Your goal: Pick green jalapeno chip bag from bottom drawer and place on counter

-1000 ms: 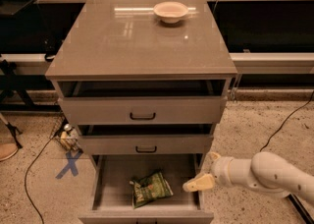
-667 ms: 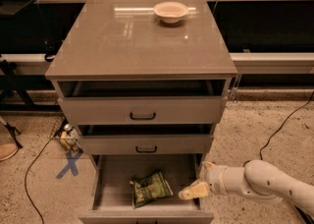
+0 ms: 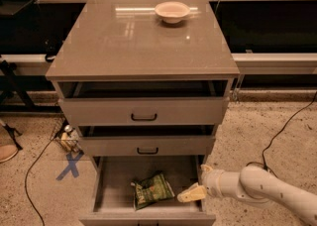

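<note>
The green jalapeno chip bag [image 3: 152,189] lies flat on the floor of the open bottom drawer [image 3: 114,185], right of its middle. My gripper [image 3: 193,193] reaches in from the right on a white arm and sits low in the drawer just right of the bag, a small gap between them. The counter [image 3: 124,41] tops the three-drawer cabinet, glossy and grey-brown.
A pale round bowl [image 3: 172,11] stands on the counter's far side. The top drawer [image 3: 143,111] and middle drawer [image 3: 146,144] are pulled out a little above the bottom one. Black cables [image 3: 285,126] lie on the floor to the right, blue tape [image 3: 70,164] to the left.
My gripper has moved left and down, from beside the drawer's right wall into the drawer, closer to the bag. The bag has not moved.
</note>
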{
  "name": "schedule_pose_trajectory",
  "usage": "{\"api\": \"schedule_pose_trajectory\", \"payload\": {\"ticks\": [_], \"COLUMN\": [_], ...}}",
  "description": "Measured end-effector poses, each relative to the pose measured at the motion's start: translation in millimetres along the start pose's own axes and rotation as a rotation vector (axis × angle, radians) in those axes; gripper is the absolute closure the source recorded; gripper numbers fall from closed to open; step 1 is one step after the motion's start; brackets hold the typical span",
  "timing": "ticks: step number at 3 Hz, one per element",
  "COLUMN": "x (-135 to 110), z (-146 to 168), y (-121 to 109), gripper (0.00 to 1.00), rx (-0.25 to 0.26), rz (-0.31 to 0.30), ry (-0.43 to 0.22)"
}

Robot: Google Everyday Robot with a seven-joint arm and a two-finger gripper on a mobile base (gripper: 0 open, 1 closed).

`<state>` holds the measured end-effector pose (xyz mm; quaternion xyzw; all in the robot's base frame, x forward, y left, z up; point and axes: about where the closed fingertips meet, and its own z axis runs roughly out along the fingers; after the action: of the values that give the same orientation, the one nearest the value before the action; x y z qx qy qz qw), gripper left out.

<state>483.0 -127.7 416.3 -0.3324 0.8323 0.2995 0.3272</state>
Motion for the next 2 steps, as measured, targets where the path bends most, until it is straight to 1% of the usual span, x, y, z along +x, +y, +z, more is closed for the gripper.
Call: {"api": "schedule_pose_trajectory", "payload": {"ticks": [1, 2], "x": [42.8, 66.0], "z": [68.8, 105.8], "y": [-39.1, -54.5], "gripper": [0.0, 0.0], "rx": [0.019, 0.026], "rz": [-0.03, -0.037], "ry": [-0.011, 0.0]}}
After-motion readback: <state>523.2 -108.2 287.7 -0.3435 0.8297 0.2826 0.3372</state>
